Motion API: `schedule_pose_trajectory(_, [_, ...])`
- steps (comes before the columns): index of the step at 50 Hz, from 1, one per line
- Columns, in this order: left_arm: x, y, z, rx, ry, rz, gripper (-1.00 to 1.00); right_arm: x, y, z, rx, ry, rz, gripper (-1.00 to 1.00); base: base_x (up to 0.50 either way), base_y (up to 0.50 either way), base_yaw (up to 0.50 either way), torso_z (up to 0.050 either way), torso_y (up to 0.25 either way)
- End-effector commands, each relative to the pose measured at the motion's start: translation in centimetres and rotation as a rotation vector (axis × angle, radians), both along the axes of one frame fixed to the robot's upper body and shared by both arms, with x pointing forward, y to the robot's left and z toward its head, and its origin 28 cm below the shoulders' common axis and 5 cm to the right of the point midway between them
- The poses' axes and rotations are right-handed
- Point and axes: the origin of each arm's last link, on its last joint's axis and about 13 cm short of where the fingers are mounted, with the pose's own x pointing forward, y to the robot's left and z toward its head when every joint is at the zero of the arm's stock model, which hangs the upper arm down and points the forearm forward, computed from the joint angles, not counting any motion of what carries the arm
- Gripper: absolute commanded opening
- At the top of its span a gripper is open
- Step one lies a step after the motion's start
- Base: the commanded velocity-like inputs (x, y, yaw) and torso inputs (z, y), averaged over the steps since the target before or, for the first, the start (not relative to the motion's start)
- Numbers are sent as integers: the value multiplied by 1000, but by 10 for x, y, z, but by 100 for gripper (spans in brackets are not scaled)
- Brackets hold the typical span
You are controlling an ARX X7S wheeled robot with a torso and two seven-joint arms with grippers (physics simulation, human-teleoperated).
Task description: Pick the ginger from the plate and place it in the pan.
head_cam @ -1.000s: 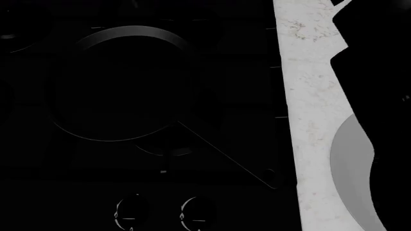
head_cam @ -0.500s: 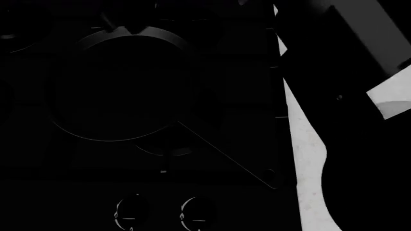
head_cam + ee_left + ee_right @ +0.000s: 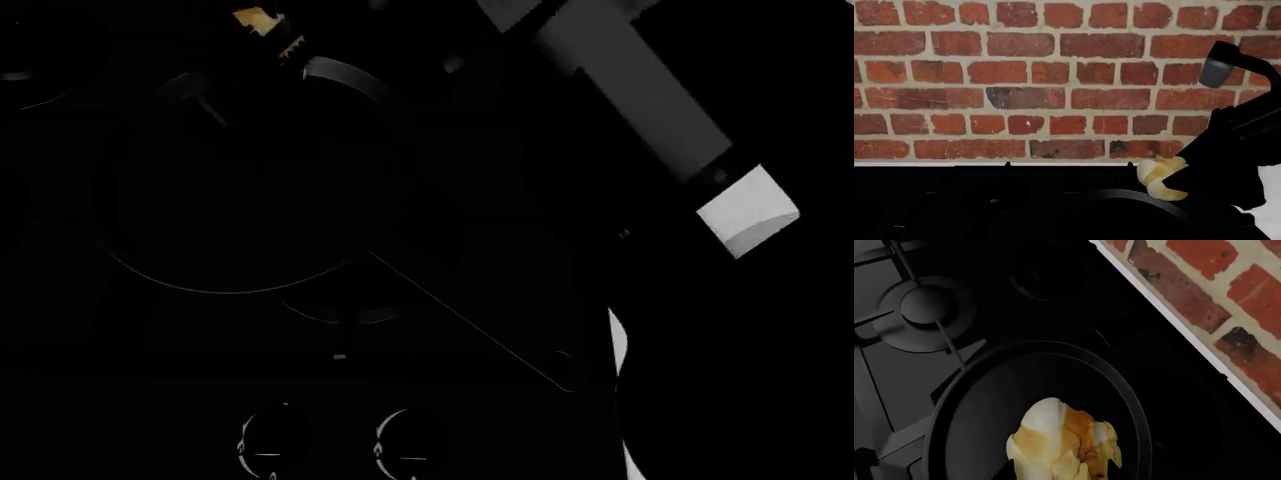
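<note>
Ginger (image 3: 1061,445) off plate, gripped by right end effector (image 3: 274,35) above pan (image 3: 1041,410) at 12 o'clock rim; release remains.

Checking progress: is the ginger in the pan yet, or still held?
Still held: the ginger hangs in the right end effector above the pan, not resting inside it.

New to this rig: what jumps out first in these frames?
The pale yellow ginger stands out against all the black: the right hand holds it just above the pan, near the far rim by the head view. Behind the stove, a red brick wall fills the left wrist view. In the head view, the right arm's light grey link cuts across the dark stovetop.
</note>
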Motion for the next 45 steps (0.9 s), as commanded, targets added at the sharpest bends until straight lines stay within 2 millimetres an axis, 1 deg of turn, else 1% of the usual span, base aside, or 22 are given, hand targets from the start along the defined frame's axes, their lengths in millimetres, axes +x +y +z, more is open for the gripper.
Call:
schedule_pose_trajectory(1, [1, 1, -1, -3, 3, 3, 100, 7, 2, -13, -16, 11, 15, -100, 0, 0, 0, 0, 0])
schedule_pose_trajectory(9, [1, 1, -2, -5, 3, 0, 100, 10, 3, -22, -26, 29, 22, -100, 0, 0, 0, 0, 0])
schedule_pose_trajectory(19, [2, 0, -4, -6, 8, -4, 100, 12, 1, -26, -30, 34, 14, -100, 0, 0, 0, 0, 0])
schedule_pose_trajectory(23, [2, 0, -4, -5, 5, -8, 100, 15, 1, -37, -43, 48, 11, -100, 0, 0, 0, 0, 0])
schedule_pose_trajectory(28, [3, 1, -5, -11, 11, -6, 100, 15, 1, -36, -46, 45, 10, -100, 0, 0, 0, 0, 0])
schedule_pose_trajectory(40, [3, 2, -7, -12, 14, -1, 100, 16, 4, -46, -67, 63, 29, -100, 0, 0, 0, 0, 0])
schedule_pose_trajectory(43, [3, 2, -7, -12, 13, -1, 100, 17, 4, -45, -59, 49, 24, -100, 0, 0, 0, 0, 0])
schedule_pose_trajectory(44, [3, 2, -7, -13, 14, -1, 100, 17, 3, -45, -55, 39, 19, 100, 0, 0, 0, 0, 0])
schedule_pose_trajectory(45, [4, 2, -7, -13, 15, -1, 100, 17, 3, -45, -56, 42, 18, 100, 0, 0, 0, 0, 0])
